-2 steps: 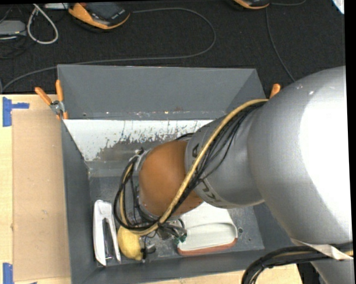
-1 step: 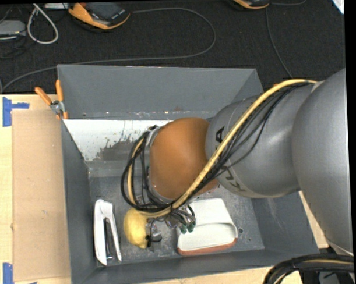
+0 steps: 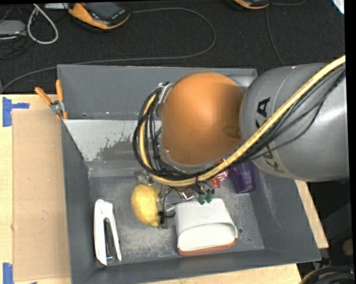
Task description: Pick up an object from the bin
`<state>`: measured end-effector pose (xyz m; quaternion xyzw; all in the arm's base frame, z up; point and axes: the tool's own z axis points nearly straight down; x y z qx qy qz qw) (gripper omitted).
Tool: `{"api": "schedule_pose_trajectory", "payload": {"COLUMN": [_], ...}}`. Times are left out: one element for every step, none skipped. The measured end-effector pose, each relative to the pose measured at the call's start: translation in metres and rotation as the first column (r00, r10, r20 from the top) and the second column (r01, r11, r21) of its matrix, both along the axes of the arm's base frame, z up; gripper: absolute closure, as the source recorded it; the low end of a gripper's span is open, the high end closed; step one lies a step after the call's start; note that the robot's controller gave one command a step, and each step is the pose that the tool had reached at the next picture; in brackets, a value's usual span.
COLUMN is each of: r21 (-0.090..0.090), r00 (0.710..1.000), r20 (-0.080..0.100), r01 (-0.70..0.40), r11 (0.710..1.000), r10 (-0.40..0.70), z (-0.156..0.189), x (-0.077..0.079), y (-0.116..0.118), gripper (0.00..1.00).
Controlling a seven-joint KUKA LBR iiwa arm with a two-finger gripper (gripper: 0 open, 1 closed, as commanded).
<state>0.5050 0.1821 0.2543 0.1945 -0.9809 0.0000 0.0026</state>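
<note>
Grey metal bin (image 3: 76, 241) is holding a few loose things on its floor. Nearest, at the lower left of the frame, a white plastic stapler-shaped tool (image 3: 105, 231) is lying lengthwise. At lower centre a white rectangular tub with a reddish base (image 3: 205, 230) is resting. Just behind them, a yellow lemon-shaped fruit (image 3: 144, 204) is lying mid-bin, and the gripper (image 3: 167, 207) is hanging just beside its right edge, between fruit and tub. Whether it is open or closed I cannot tell. Farther right, a purple translucent cup (image 3: 244, 176) is peeking from under the arm's orange dome cover (image 3: 200, 117).
</note>
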Motion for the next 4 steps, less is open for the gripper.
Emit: {"api": "schedule_pose_trajectory", "payload": {"r21": [0.001,0.003,0.001,0.005], "r00": [0.994,0.997,0.997,1.000], "r20": [0.003,0.009,0.002,0.012], "r01": [0.112,-0.080,0.078,0.000], "r11": [0.994,0.997,0.997,1.000], "r10": [-0.112,0.080,-0.078,0.000], "z": [-0.069,-0.027,-0.111,-0.096], "x": [-0.007,0.014,0.007,0.003], "y": [-0.019,-0.004,-0.008,-0.005], "gripper": [1.00,1.00,1.00,1.00]}}
